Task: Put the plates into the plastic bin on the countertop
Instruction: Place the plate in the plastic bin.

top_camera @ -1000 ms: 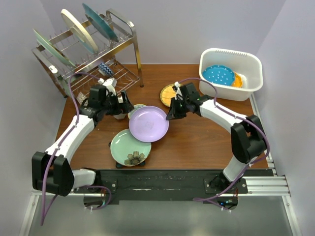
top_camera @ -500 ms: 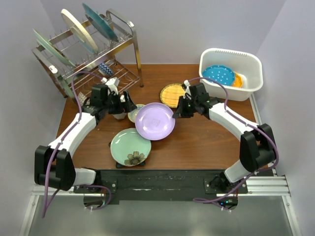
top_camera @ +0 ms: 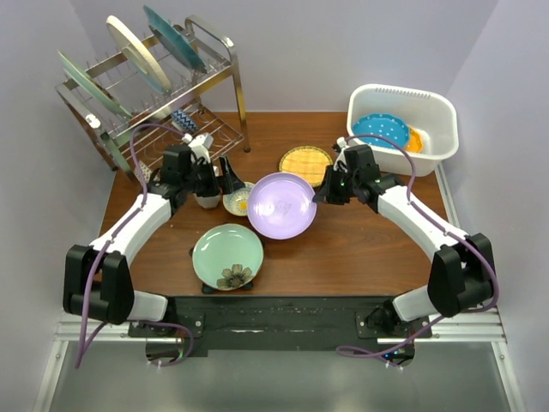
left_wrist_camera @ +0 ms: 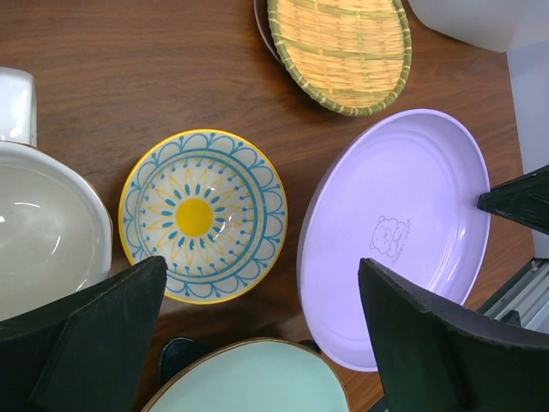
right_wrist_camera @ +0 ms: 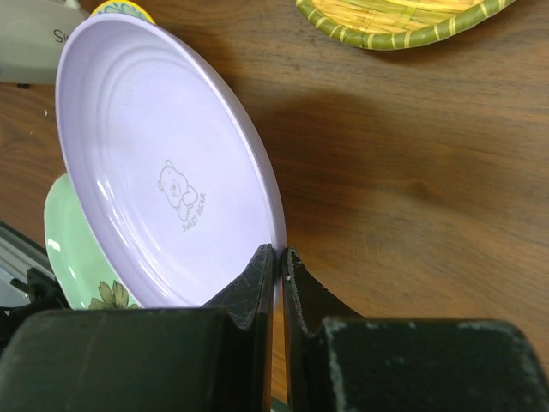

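Left gripper (top_camera: 227, 178) hovered wide open above the bowl (top_camera: 238, 199) near the middle of the table (top_camera: 360, 249); the right gripper (right_wrist_camera: 276, 262) pinched the rim of the tilted lavender plate (top_camera: 281, 205); the bin (top_camera: 396, 160) sat at the far right corner.

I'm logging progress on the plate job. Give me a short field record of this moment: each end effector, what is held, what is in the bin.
Right end effector: shut on the rim of the lavender plate, which is tilted
Left end effector: open, holding nothing, over the blue-and-yellow bowl
In plastic bin: blue dotted plate, orange plate
On countertop: mint green plate, yellow woven-pattern plate
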`<state>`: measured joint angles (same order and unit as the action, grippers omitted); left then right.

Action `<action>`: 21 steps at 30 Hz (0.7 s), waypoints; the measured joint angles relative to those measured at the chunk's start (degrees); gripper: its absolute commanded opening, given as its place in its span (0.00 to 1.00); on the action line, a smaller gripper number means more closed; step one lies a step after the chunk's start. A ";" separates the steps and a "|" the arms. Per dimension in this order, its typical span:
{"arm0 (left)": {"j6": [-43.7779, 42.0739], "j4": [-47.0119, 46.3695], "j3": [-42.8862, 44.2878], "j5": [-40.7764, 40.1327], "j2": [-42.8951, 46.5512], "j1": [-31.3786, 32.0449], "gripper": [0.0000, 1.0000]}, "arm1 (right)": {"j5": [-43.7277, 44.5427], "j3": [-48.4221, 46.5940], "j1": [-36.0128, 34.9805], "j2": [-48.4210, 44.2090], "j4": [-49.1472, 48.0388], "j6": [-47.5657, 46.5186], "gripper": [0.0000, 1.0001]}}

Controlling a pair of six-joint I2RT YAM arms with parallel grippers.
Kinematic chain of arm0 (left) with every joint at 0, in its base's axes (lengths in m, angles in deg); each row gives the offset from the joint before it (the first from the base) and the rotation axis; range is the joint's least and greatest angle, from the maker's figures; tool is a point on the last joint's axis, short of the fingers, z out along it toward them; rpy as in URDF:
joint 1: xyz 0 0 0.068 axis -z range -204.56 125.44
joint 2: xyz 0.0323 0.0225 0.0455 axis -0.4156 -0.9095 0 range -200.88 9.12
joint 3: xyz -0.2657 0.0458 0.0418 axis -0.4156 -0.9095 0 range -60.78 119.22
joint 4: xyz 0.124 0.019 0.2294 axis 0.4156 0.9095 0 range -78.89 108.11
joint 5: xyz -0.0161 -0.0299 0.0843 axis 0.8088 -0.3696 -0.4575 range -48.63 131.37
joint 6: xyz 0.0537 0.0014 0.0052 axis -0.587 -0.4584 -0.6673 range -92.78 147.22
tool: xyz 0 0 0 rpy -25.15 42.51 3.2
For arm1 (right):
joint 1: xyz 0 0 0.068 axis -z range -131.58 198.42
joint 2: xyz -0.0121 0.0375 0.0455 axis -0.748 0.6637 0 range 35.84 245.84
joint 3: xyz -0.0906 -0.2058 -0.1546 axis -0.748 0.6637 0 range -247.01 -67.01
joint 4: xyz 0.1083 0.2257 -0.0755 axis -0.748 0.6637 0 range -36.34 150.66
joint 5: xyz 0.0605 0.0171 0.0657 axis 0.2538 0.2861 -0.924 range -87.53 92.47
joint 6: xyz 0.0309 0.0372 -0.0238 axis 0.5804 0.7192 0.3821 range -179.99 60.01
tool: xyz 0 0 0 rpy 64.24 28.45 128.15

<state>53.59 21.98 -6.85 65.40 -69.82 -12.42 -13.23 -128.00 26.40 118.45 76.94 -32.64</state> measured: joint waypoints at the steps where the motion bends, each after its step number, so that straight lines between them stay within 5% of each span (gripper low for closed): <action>1: -0.02 0.17 0.00 -0.24 0.50 -0.02 0.98 | 0.00 -0.04 0.09 0.09 0.00 -0.02 0.00; 21: 0.57 1.09 -4.04 -2.93 7.23 0.02 0.98 | -0.26 -5.01 4.98 7.08 -1.09 0.15 0.00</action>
<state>54.16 23.08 -10.90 62.47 -62.58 -12.40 -13.49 -133.01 31.38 125.53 75.85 -32.49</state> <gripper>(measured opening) 0.982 0.057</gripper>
